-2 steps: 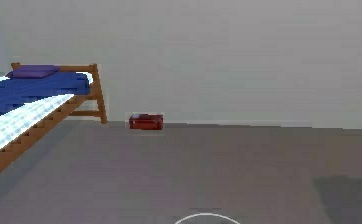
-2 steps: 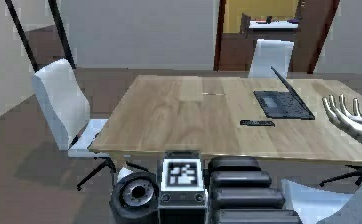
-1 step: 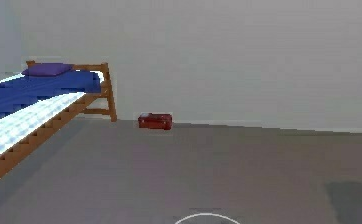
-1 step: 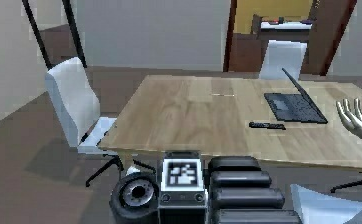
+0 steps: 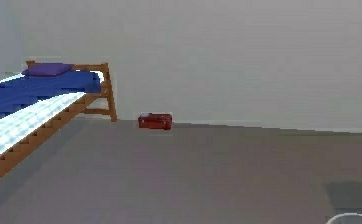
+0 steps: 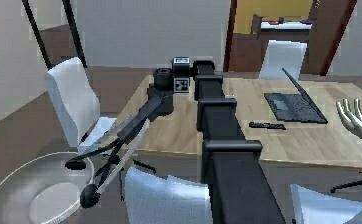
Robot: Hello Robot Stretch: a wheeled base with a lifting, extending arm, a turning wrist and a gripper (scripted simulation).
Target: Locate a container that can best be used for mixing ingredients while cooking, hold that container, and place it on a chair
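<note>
Bowl [image 6: 34, 192] seems to hang off the gripper [image 6: 92, 190], finger state unclear, so next it needs lowering onto the chair [image 6: 74, 95].

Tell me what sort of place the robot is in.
Probably a furnished home: the forward view has a wooden bed with blue bedding and a purple pillow, while the arm side view has a wooden table with a laptop and white chairs around it.

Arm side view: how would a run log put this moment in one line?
arm: across table | gripper: by bowl, hold unclear | white chair: near bowl | laptop: on table
</note>
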